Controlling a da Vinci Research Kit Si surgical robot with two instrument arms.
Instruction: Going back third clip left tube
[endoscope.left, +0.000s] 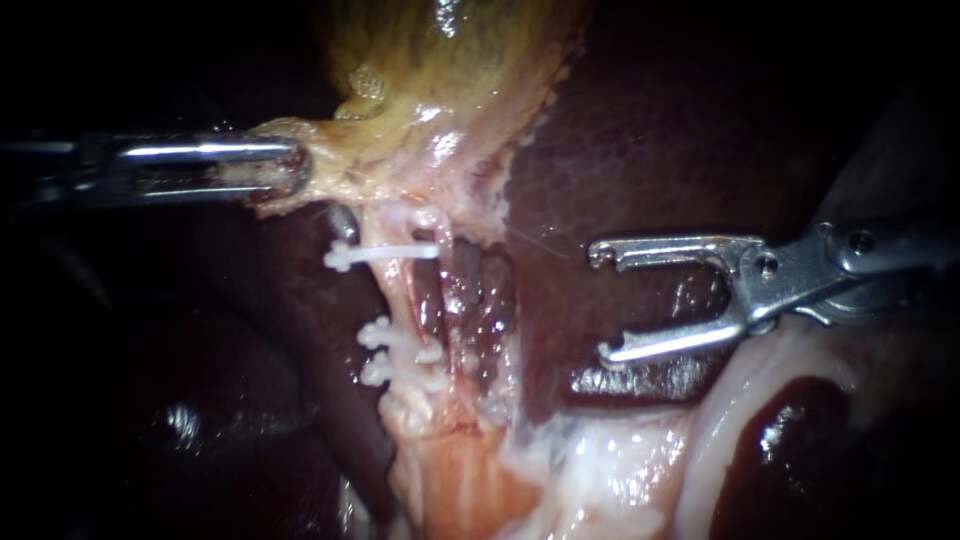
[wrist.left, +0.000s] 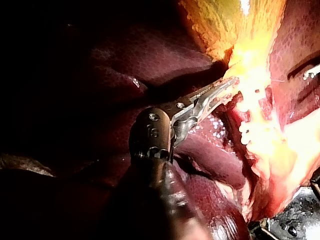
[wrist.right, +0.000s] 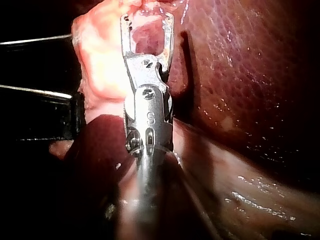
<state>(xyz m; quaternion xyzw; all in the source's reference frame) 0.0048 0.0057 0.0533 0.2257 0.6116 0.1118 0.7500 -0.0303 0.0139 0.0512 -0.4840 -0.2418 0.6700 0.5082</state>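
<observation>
1. Endoscope view: the right instrument (endoscope.left: 605, 303) hangs over the liver (endoscope.left: 680, 120) with its jaws wide apart and nothing between them. Its tips point toward the left tube (endoscope.left: 405, 295) and are well apart from it.
2. The left tube runs from the neck of the gallbladder (endoscope.left: 440, 70) down toward the pale tissue at the liver's lower edge. Its long axis lies nearly at right angles to the right instrument's shaft.
3. Three white clips cross the tube: an upper clip (endoscope.left: 385, 253) just below the neck, and two lower clips (endoscope.left: 395, 340) close together farther down.
4. The left instrument (endoscope.left: 290, 168) is clamped on the gallbladder's pale lower edge, on the far side of the tube from the right instrument. It seems to be holding the tube stretched.
5. With three clips seated, I judge the step in hand to be drawing the right instrument away. The tube lies straight ahead of its tips, so the clean way out is back along its own shaft, toward the liver's right edge.
6. Bare liver surface lies behind the open jaws, which leaves room. The lower jaw sits close over a glistening fold of liver, and pale tissue lies just beside the hinge. Either could be brushed if the tip dips.
</observation>
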